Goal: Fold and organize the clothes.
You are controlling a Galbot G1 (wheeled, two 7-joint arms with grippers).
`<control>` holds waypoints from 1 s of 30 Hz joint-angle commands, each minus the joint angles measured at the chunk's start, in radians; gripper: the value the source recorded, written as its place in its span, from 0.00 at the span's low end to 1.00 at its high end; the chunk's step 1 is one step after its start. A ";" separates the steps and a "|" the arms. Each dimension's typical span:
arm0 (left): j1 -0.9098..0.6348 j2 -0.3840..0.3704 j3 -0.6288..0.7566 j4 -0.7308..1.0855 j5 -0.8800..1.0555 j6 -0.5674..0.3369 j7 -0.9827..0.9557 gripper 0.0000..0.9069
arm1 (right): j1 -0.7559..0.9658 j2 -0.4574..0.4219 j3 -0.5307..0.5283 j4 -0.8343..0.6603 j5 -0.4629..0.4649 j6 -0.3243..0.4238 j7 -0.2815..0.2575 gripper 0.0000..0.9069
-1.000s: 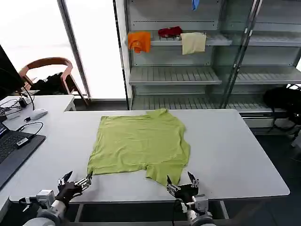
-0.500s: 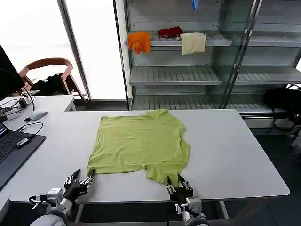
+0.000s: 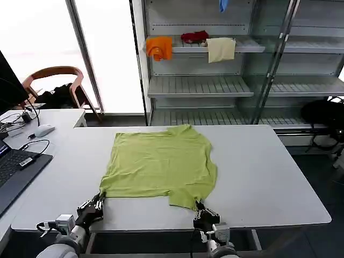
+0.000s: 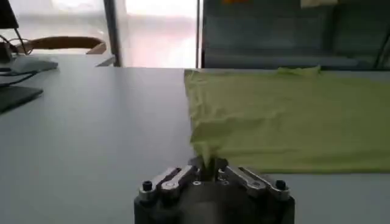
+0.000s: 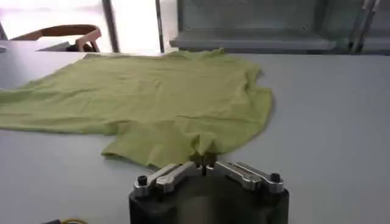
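Both grippers pinch the T-shirt's (image 3: 160,164) near edge: left gripper (image 3: 98,202) closed on one corner, right gripper (image 3: 201,209) closed on the sleeve tip; the shirt stretches directly ahead of them across the table (image 3: 269,172).

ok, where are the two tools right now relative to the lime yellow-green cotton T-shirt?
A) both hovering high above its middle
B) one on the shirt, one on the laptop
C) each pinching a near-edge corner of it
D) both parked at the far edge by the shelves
C: the left tool and right tool sit at the near edge of the lime yellow-green cotton T-shirt; both wrist views show fabric pinched between shut fingers.
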 commanded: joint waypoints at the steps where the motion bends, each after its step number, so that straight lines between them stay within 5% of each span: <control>1: -0.060 -0.015 -0.048 -0.044 -0.042 0.013 -0.018 0.00 | 0.052 0.010 0.009 0.034 0.033 0.015 0.029 0.00; 11: -0.252 -0.031 -0.018 0.014 -0.084 0.127 -0.053 0.00 | 0.233 0.059 0.008 -0.072 0.031 0.000 0.044 0.00; 30: -0.355 -0.067 0.048 0.137 -0.045 0.128 -0.099 0.00 | 0.509 0.079 0.003 -0.339 0.015 -0.003 0.014 0.00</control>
